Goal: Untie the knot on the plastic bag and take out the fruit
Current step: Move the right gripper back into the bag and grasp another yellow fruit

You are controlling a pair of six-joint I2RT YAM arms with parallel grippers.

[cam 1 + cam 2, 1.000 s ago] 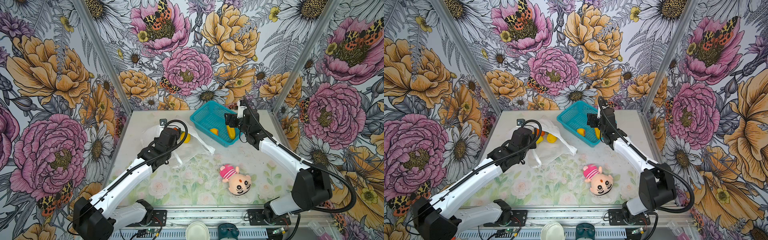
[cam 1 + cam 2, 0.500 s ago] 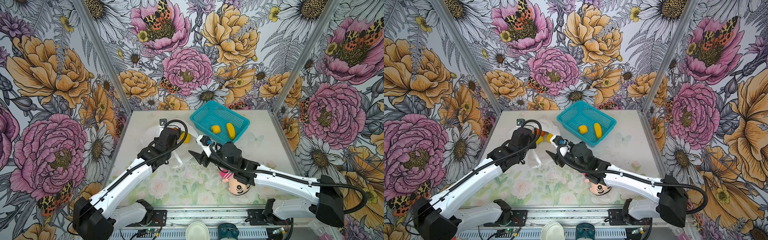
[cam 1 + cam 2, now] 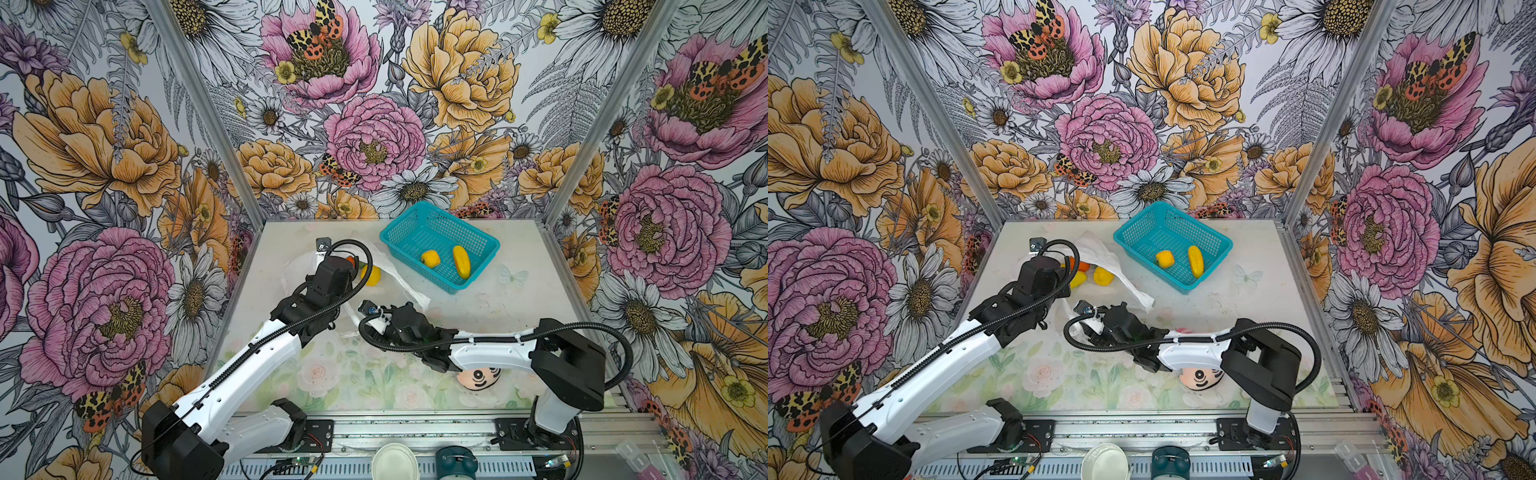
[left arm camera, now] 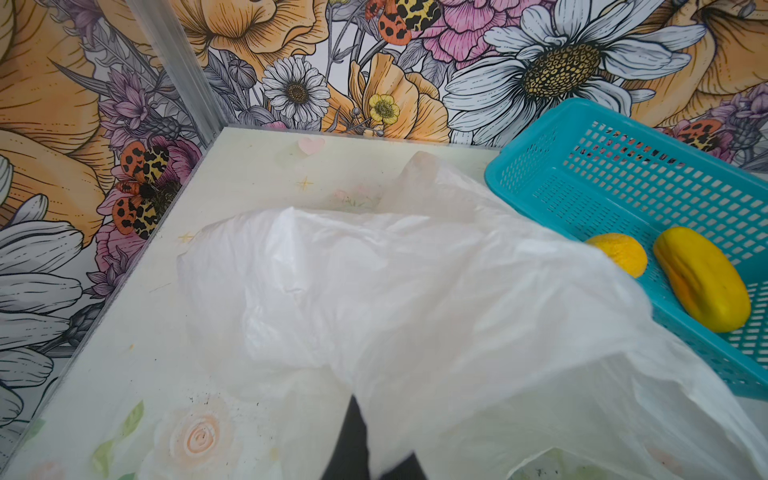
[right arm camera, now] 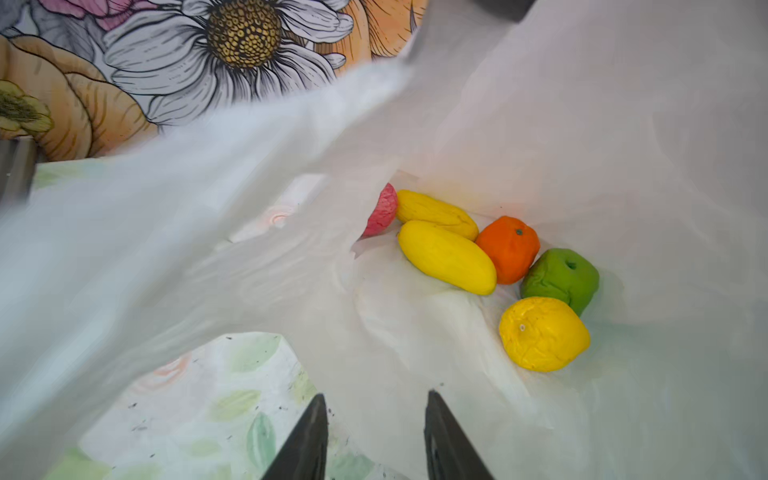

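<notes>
Two yellow fruits (image 3: 461, 261) were shown in a teal basket (image 4: 528, 160), six more fruits (image 5: 446, 257) inside a white plastic bag (image 4: 415, 291) pinched by the left gripper (image 4: 361, 440), and the right gripper (image 5: 376, 397) was seen with jaws parted.

Floral wallpaper walls (image 3: 374, 137), aluminium corner posts (image 3: 205, 104), pale flower-printed tabletop (image 3: 519, 299)

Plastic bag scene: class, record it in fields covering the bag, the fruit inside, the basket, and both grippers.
bag: plastic bag, mouth open
fruit in bag: pink fruit, two long yellow fruits, orange fruit, green fruit, round yellow fruit
basket: teal basket, holding two more yellow fruits
left gripper: shut on the plastic bag
right gripper: open, at the bag's mouth
</notes>
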